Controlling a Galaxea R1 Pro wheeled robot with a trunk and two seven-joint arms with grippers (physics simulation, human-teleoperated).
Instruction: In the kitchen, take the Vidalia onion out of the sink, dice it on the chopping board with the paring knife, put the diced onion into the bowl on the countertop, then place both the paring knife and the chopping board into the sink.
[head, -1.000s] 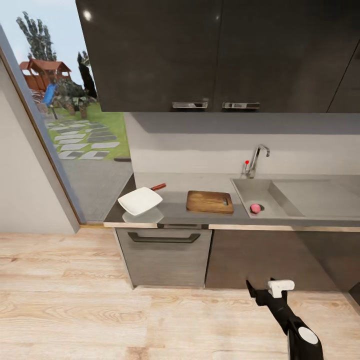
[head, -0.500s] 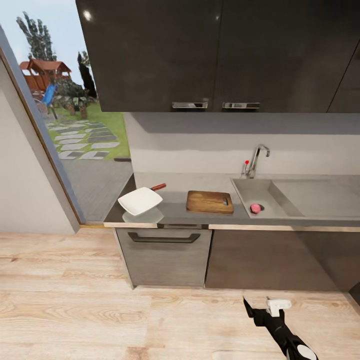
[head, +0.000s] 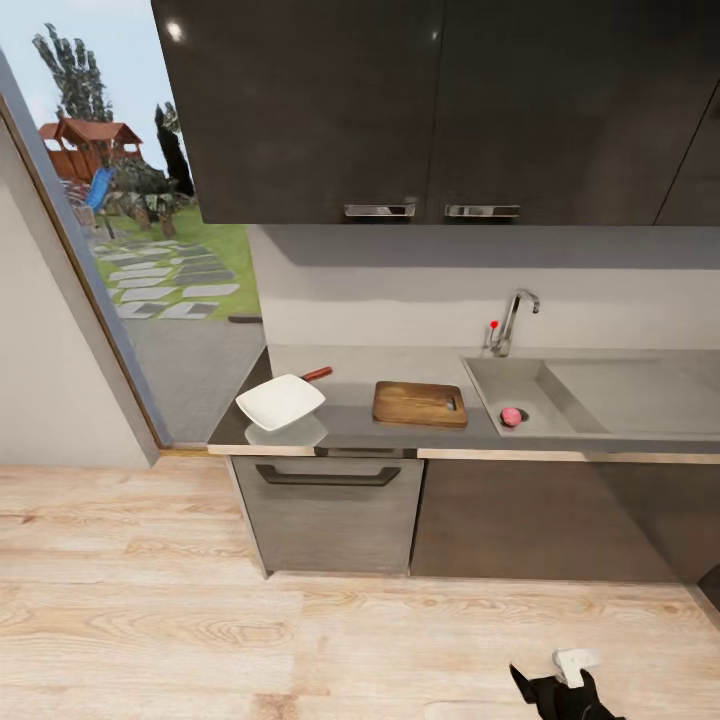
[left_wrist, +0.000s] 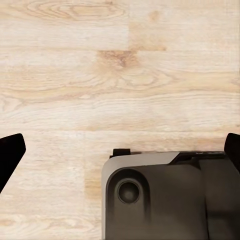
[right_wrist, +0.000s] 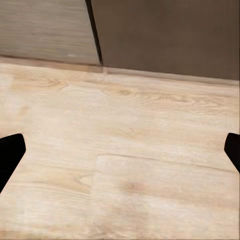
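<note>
The grey countertop (head: 350, 425) runs along the wall above dark cabinet fronts. At its left end sits the white bowl (head: 281, 401), with the paring knife (head: 316, 374) showing its reddish handle just behind it. Further right, the chopping board (head: 420, 403) lies flat, handle slot toward the sink (head: 545, 395). Down in the basin, the pinkish Vidalia onion (head: 511, 417) rests right by the drain, beside the flat drainboard

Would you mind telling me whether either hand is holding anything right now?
Nothing is held: both wrist views show nothing gripped between wide-apart fingers. The onion lies in the sink.
</note>
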